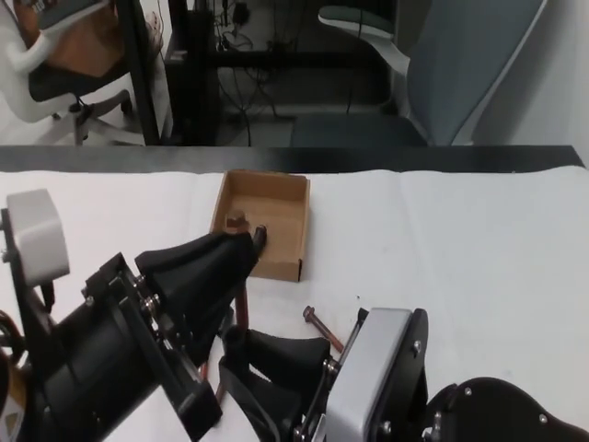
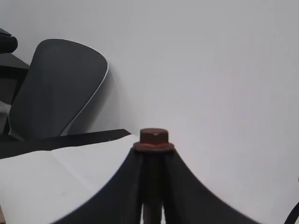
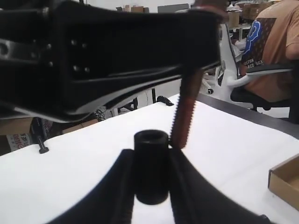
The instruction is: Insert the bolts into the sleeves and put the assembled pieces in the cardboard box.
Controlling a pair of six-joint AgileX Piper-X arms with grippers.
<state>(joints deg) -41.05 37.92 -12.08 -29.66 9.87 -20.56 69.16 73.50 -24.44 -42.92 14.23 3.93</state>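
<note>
**A:** Left tool (image 2: 153, 161) is clenched on a rusty brown hex-head bolt (image 2: 153, 139). The head sits just above the black fingertips and the shank runs down between them.

**B:** And the right tool (image 3: 150, 186) is grasping a short black cylindrical sleeve (image 3: 151, 144), held upright with its open mouth facing up.

**A:** From the right wrist, the bolt's threaded shank hangs under the left tool's long black fingers. Its lower end is just beside the sleeve's rim, not inside the mouth.

**B:** Whether thread and rim are touching, I can't tell.

**A:** In the high view both arms crowd the lower part of the frame, one tool above the other, with the shank showing between them.

**B:** The open brown cardboard box (image 1: 276, 269) sits on the white table (image 1: 460, 258), upper centre of the frame, just past the left tool's tip.

**A:** A second rusty bolt (image 1: 319, 324) lies flat on the table at lower centre, close to the right arm's grey block.
</note>
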